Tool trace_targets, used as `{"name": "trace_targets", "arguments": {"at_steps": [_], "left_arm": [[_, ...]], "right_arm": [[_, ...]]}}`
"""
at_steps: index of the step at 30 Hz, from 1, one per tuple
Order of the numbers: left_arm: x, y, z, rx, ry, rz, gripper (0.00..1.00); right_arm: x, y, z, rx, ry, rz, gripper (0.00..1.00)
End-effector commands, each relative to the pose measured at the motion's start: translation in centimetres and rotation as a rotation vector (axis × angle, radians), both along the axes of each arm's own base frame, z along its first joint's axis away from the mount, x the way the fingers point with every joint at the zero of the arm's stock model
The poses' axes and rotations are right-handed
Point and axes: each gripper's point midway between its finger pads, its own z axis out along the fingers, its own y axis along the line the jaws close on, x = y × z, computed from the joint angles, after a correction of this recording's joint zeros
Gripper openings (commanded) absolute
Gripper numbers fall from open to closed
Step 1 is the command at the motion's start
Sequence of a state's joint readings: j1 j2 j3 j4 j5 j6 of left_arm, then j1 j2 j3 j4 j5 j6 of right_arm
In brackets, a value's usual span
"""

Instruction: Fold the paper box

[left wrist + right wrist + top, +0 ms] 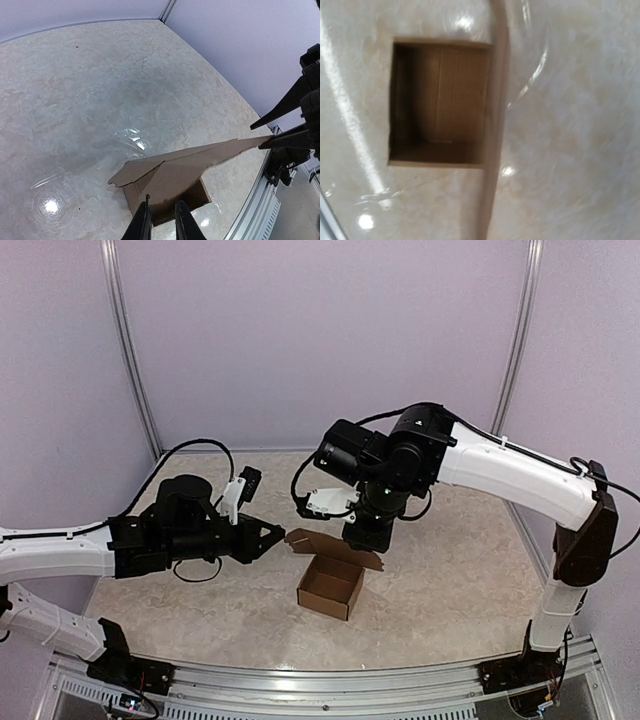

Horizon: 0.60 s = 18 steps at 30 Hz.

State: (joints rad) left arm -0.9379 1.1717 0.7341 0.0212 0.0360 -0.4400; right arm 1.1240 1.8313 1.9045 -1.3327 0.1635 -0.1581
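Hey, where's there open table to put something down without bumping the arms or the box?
Widest bare table lies right of the paper box, toward the right arm's base. A smaller patch sits near-left, between box and rail. Crowded mid-table: left gripper and right gripper meet at its flap.

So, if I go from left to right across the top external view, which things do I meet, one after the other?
left arm's base → left pincer → paper box → right arm's base
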Motion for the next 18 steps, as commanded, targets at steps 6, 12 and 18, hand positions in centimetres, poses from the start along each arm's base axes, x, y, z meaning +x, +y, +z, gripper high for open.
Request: {"name": "trace_targets", "arguments": {"at_steps": [6,12,18], "left_arm": [[-0.2,1.0,-1.6,0.087,-0.003,0.006,0.2],[0.5,3.6,-1.7,0.129,-0.033,0.087,0.32],[0.5,5.5,-0.7,0.126,-0.088,0.101,0.58]], "right_arm": [[0.3,0.7,1.2,-0.001,-0.064,0.039,0.33],[-0.1,0.5,3.9,0.135,-0.114,0.044,0.43],[-0.8,-1.3,5.5,0.314,-0.193,0.015,0.54]]}}
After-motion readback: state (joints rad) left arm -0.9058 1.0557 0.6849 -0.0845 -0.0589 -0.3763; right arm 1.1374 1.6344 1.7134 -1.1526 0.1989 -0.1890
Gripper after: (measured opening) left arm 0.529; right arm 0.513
